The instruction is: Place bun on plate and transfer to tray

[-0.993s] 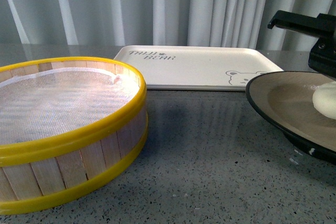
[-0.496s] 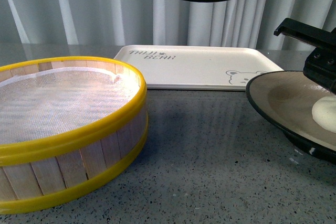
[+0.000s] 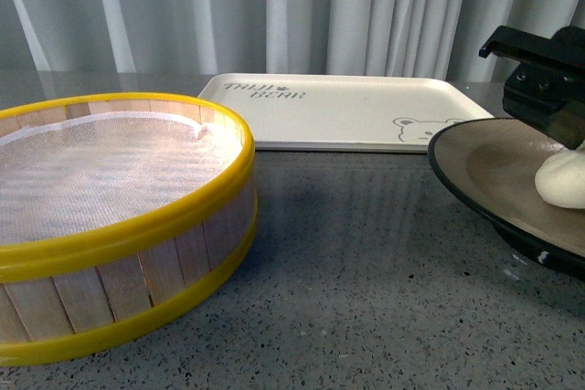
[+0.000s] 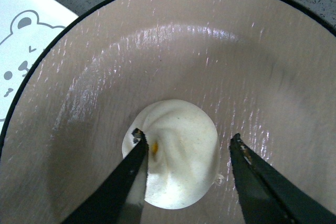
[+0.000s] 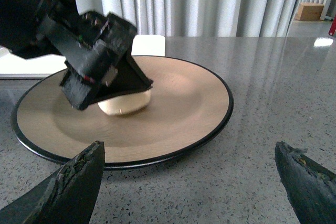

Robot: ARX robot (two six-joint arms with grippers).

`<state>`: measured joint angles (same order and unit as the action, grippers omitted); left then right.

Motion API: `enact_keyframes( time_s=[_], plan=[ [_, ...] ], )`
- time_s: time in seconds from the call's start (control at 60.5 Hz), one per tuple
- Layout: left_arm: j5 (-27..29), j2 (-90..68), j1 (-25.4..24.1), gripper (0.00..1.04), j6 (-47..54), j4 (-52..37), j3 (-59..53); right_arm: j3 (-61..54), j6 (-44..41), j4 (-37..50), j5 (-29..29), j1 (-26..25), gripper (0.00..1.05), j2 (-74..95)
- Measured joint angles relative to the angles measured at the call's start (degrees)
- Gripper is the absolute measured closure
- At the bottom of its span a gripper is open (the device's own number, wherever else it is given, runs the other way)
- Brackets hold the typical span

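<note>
L pincer (image 4: 187,136) shifted a bit vs 0.5 s ago; it's released, jaws astride the bun (image 4: 176,161) on the plate (image 4: 210,40). R pincer (image 5: 188,148) gapes wide, nr plate rim.

The bun (image 3: 561,180), white, round and pleated, sits upright in the beige-brown well of the plate (image 3: 484,169), at the right edge of the frame. The black-rimmed plate lies flat. The cream tray (image 3: 347,111), with grey lettering and a bear, lies upper centre, just beside the plate
</note>
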<state>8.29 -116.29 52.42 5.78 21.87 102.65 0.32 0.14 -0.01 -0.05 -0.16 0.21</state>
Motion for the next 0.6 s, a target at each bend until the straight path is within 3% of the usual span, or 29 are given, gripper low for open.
enact_keyframes(
  time_s=[0.199, 0.364, 0.596],
  plan=[
    [-0.8, 5.7, -1.7, 0.05, -1.8, -2.5, -0.9, 0.0, 0.0, 0.0, 0.0, 0.0, 0.09, 0.0],
    [0.3, 18.8, -5.6, 0.07, -3.1, -7.6, -11.3, 0.0, 0.0, 0.0, 0.0, 0.0, 0.09, 0.0],
    [3.3, 38.2, -15.2, 0.07, -4.6, -12.2, -31.8, 0.0, 0.0, 0.0, 0.0, 0.0, 0.09, 0.0]
  ],
)
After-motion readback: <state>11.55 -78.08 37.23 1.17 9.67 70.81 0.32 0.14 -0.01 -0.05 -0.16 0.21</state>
